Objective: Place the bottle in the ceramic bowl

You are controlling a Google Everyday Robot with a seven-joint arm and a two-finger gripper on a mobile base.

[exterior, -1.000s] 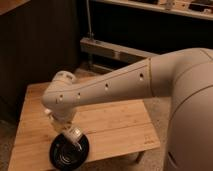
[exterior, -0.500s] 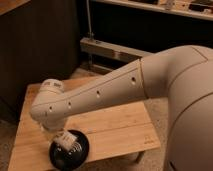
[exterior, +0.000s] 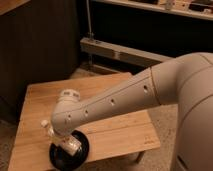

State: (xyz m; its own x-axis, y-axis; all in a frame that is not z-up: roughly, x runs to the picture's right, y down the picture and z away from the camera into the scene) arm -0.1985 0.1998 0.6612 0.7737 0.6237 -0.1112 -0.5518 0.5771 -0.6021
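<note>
Starting at the claw (exterior: 71,145): hangs low at the near-left corner of the bench (exterior: 107,87), right over the bowl (exterior: 56,159), largely tucked under the wrist. Together, but cannot tell whether clamped on anything.

Just left of the wrist, leaning toward the bench's left edge, shows a white knob that is part of the hand (exterior: 46,128). Appears to sit above the bowl's left rim or just outside it. Cannot tell whether the bottle is carried or resting on the wood.

Reads as the closing step, with only 1 thing left: getting the bottle down inside the bowl.

Possible trouble from here, judged from the layout:

1. Letting go while the bottle leans outward near the rim. Likely sends it over the rim onto the bench, or off the left edge, instead of into the bowl.
2. Pushing down or sideways on the bowl. Sits very close to the near edge, looks glossy, and probably slides easily, so could go off the bench.
3. Dropping from too high. Being slim, light and shut inside a shallow bowl, may bounce or roll back out.
4. Pulling away carelessly. Could catch the bottle on the wrist or on the thick arm (exterior: 125,97) reaching in from the right edge.
</note>
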